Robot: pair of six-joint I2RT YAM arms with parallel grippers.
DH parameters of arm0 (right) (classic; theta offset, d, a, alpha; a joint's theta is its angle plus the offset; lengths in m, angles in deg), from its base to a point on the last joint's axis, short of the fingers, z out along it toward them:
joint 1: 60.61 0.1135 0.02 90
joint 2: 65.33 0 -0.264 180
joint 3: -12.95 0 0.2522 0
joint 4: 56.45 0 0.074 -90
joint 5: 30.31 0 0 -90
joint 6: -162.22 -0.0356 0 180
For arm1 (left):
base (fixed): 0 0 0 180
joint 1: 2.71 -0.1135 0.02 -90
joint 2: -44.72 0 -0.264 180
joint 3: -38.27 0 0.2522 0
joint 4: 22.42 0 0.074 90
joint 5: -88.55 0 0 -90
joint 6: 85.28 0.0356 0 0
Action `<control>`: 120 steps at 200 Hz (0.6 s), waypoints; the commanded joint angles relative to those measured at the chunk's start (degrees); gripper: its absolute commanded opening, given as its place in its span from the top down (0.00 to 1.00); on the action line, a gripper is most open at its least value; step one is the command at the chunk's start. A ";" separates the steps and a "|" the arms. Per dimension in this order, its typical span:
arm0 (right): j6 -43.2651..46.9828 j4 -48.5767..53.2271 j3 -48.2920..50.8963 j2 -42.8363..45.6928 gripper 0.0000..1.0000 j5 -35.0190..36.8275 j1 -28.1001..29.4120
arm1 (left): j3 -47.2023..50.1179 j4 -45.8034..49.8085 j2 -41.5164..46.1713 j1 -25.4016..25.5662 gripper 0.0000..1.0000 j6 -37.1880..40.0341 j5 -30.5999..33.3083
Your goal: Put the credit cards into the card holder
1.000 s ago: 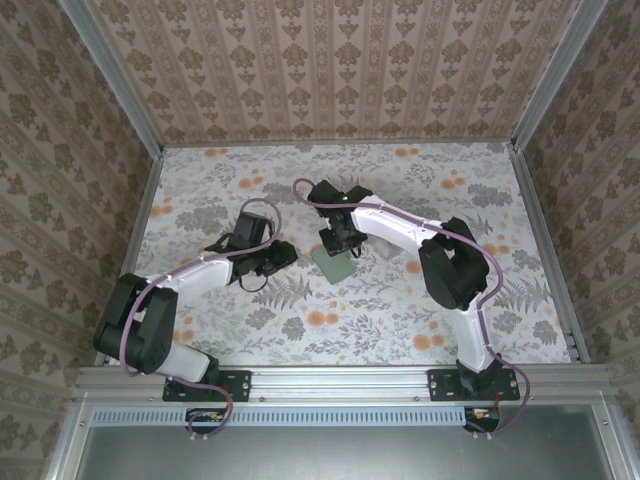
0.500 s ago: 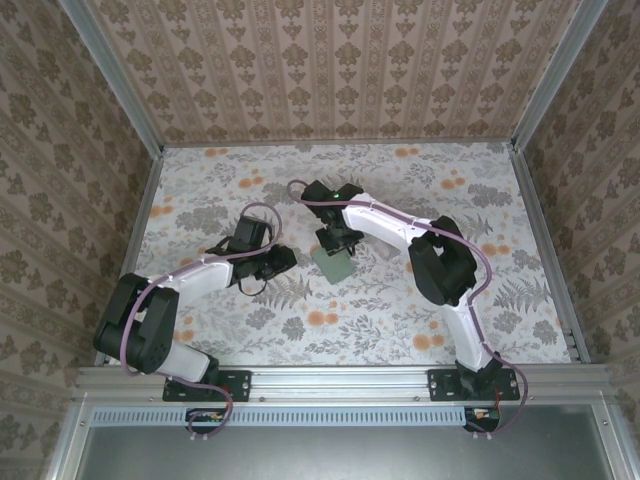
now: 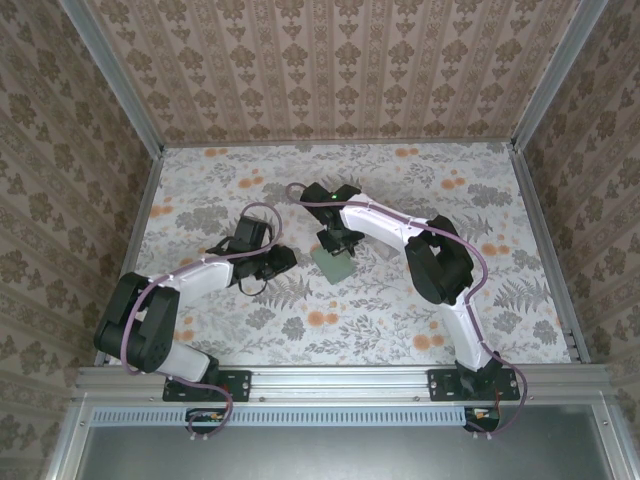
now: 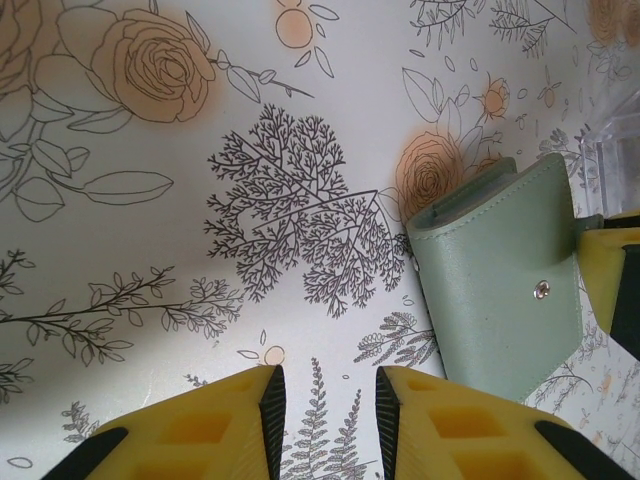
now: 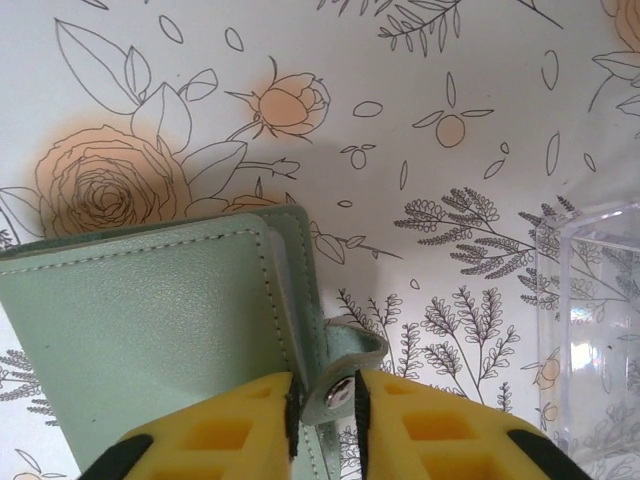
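Observation:
The card holder [image 3: 332, 264] is a sage-green wallet lying flat on the flowered table, and its snap side shows in the left wrist view [image 4: 500, 290]. My right gripper [image 3: 338, 240] stands at its far edge. In the right wrist view the right gripper [image 5: 325, 400] is closing on the holder's snap strap [image 5: 350, 365], which curls up from the body of the card holder [image 5: 150, 320]. My left gripper [image 3: 285, 257] rests just left of the holder, and in its own view the left gripper [image 4: 330, 400] is open with only table between its fingers. The credit cards are out of view.
A clear plastic tray [image 5: 600, 330] stands right beside the holder, and its corner shows as the tray [image 4: 615, 140] in the left wrist view. Patterned walls and metal rails [image 3: 535, 230] bound the table. One yellow finger of the right gripper [image 4: 615, 270] touches the holder's far side.
The right gripper's jaws have narrowed onto the snap strap, and the right arm has shifted slightly left. The left arm has barely moved.

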 commanded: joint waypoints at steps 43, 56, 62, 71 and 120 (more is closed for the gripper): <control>0.66 2.38 -0.66 0.80 0.88 2.82 0.31 | -0.21 -0.91 -0.94 -0.45 0.67 1.15 -1.32; 0.73 1.52 0.36 1.98 0.89 2.78 0.29 | -0.39 -1.43 -1.30 -0.35 0.67 1.07 -1.88; 0.82 0.84 1.15 2.74 0.90 2.44 0.27 | -0.45 -1.46 -1.58 -0.39 0.67 1.12 -2.20; 0.80 -0.41 2.51 4.03 0.90 1.93 0.20 | -0.68 -1.16 -2.12 -0.36 0.67 1.19 -2.51; 0.32 -8.84 12.05 11.42 0.93 -2.05 -1.15 | -1.39 -2.56 -3.66 1.46 0.67 0.36 -3.16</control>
